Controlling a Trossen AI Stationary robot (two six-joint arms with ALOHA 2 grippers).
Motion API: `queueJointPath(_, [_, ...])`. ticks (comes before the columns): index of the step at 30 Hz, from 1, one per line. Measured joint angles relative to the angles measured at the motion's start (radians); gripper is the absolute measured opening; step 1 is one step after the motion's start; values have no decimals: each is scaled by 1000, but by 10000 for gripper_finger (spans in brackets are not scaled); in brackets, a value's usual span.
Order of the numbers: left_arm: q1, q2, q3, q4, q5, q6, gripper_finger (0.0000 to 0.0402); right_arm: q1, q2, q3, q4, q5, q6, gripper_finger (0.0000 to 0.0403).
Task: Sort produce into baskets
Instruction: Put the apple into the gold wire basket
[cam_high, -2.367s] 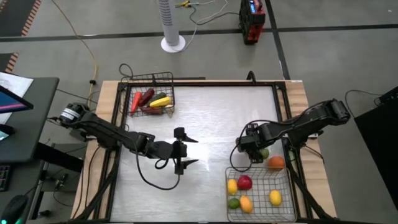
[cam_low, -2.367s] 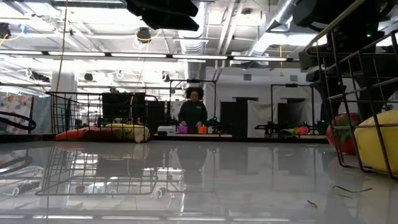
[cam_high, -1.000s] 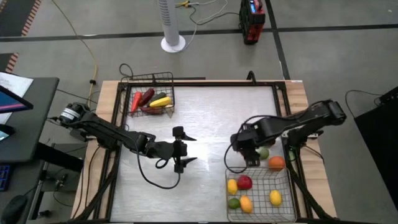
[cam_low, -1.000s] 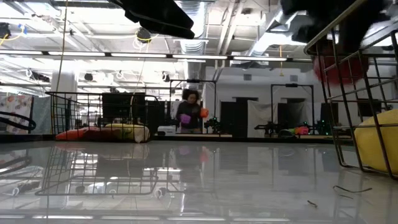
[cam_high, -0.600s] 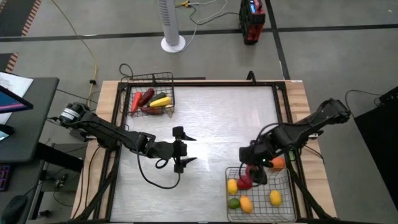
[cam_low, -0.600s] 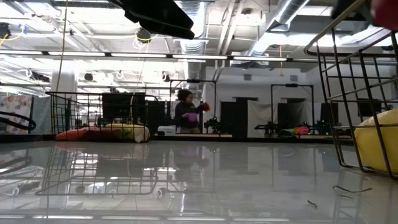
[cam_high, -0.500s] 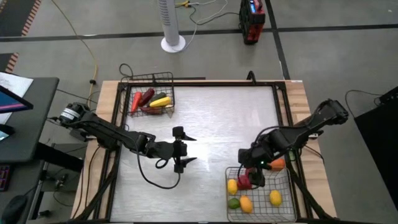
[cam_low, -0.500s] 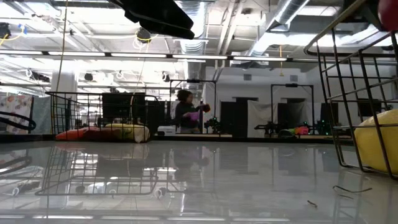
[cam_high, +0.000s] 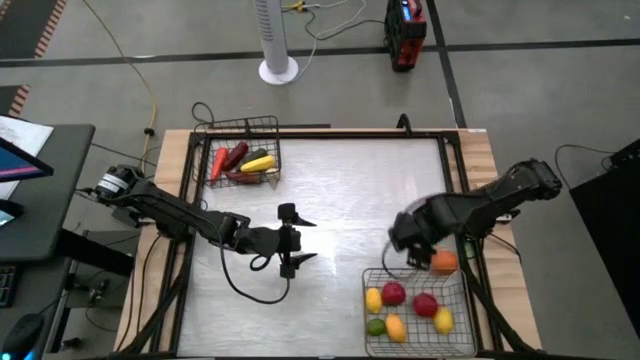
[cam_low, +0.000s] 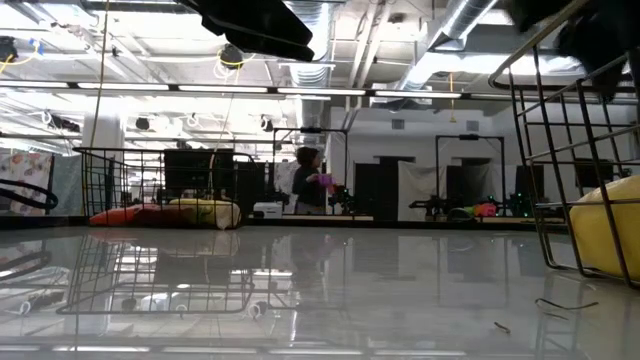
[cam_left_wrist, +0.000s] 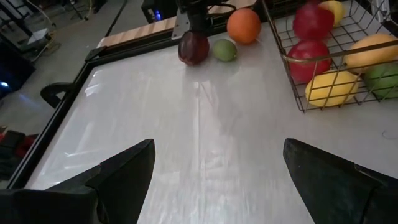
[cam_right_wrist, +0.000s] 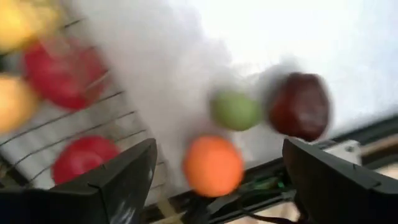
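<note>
Round red, yellow and green produce (cam_high: 394, 293) in the near basket (cam_high: 455, 341) (both arms' jaws wide, empty).

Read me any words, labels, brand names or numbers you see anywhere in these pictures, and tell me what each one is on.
No text can be read in any view.
The produce and both wire baskets carry no labels.
The red device on the floor and the papers on the side desk may bear markings, too small to read.
</note>
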Motion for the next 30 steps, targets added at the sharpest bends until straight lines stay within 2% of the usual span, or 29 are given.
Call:
queueJointPath(9, [0,0,0,-7,0,16,345,-329,-17,-220,79,-38,-223,372])
queueJointPath(15, [0,0,0,-12,0,43,345,-485,-15,-323,112,-61,-303,372])
queueJointPath(22, [6,0,0,-12,0,61,345,-573,-14,-371,120,-67,-340,374])
queueJointPath(26, [11,0,0,-15,0,61,345,-591,-14,-423,174,-140,-354,378])
queueJointPath(30, [11,0,0,-14,10,61,345,-599,10,-481,209,-147,-358,378])
